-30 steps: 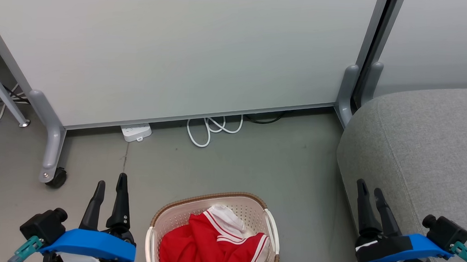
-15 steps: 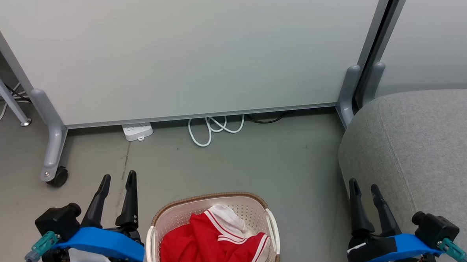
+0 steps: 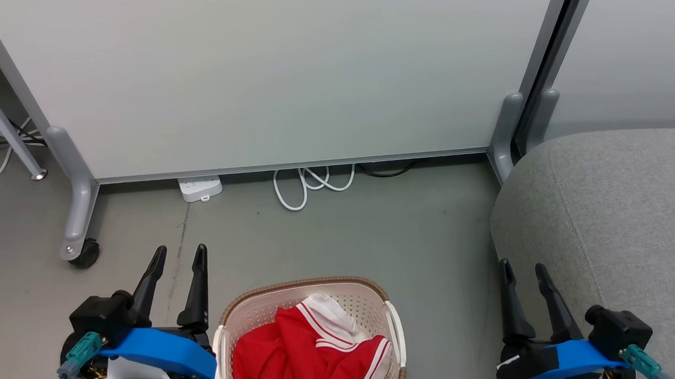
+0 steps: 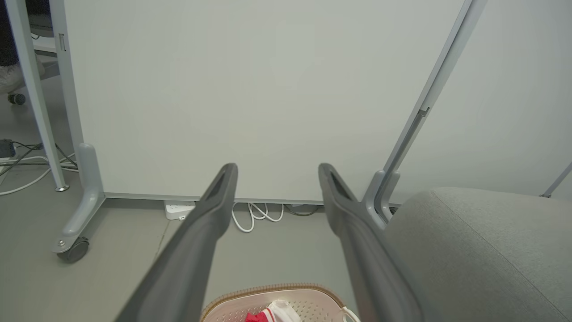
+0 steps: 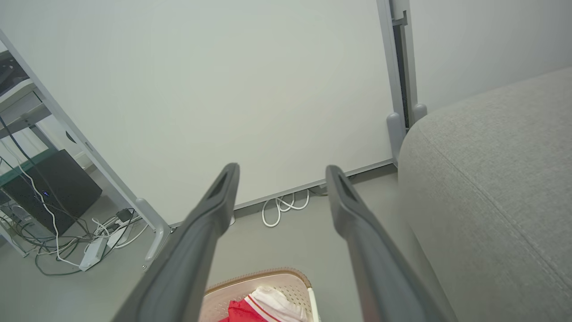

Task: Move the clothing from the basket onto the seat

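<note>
Red clothing (image 3: 307,353) with white stripe trim lies bunched in the cream basket (image 3: 361,300) with a brown rim, at the bottom middle of the head view. The grey seat (image 3: 621,207) stands to the right. My left gripper (image 3: 179,252) is open just left of the basket, above the floor. My right gripper (image 3: 522,267) is open by the seat's front edge. The left wrist view shows the basket (image 4: 272,290), the clothing (image 4: 257,317) and the seat (image 4: 473,250) past open fingers. In the right wrist view lie the basket (image 5: 261,279), the clothing (image 5: 250,311) and the seat (image 5: 491,179).
A pale panel (image 3: 263,66) on grey wheeled legs (image 3: 78,201) stands behind the basket. A white power strip (image 3: 199,188) and coiled white cable (image 3: 309,182) lie at its foot. More cables and a dark box (image 5: 49,192) sit at the far left.
Both grippers have drawn inward toward the basket, the left one moving right and the right one moving left. Their jaws stay open. The clothing has not moved.
</note>
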